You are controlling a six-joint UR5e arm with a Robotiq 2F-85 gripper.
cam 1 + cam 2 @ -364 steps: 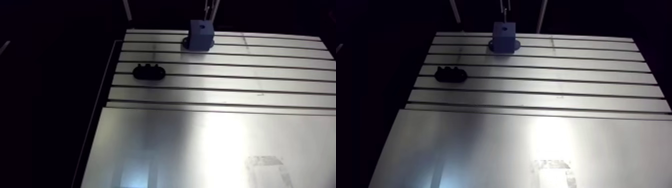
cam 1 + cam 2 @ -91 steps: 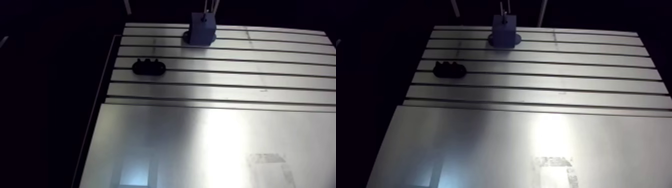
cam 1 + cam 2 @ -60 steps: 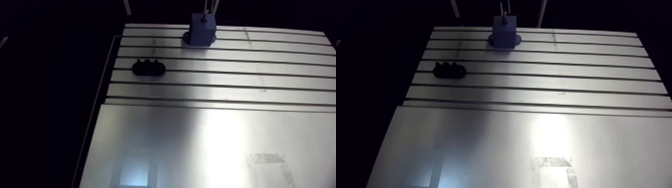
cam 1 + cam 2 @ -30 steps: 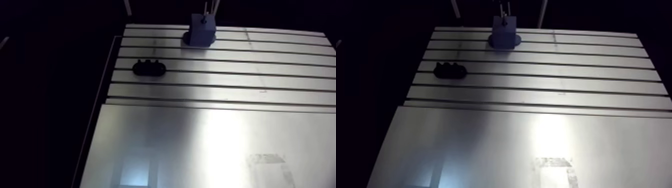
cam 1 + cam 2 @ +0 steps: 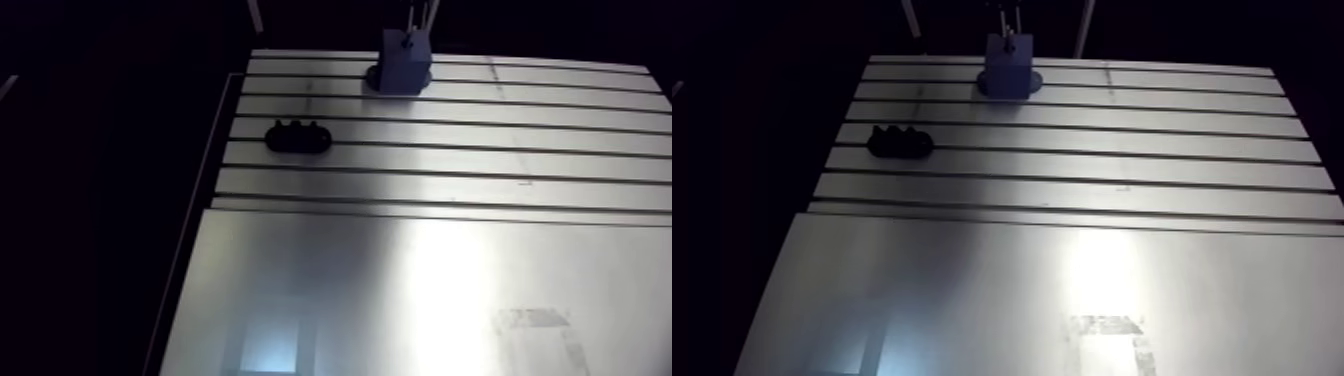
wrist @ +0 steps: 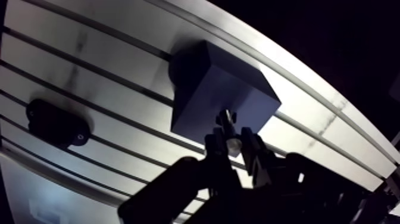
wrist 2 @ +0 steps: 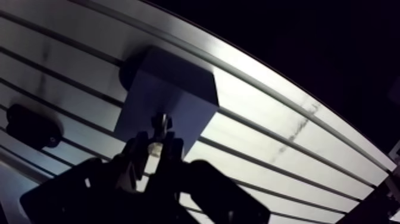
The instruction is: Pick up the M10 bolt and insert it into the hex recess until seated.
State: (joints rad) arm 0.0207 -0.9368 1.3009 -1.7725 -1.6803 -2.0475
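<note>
One small metal M10 bolt (image 6: 227, 119) is pinched between the two dark fingers of my gripper (image 6: 233, 144). Its free end pokes out over the top face of the dark blue square block (image 6: 202, 83); I cannot tell whether they touch. Stiff, dense and smooth, it should bear firm pressure yet could pivot, so I judge a squeeze across its flats safest.

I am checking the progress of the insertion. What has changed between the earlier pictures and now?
The gripper, shut on the bolt, has come down to the top of the blue block; in the earliest picture its hole was bare. The blue block and the black holder stayed in place on the table. Only the camera shifted a little.
</note>
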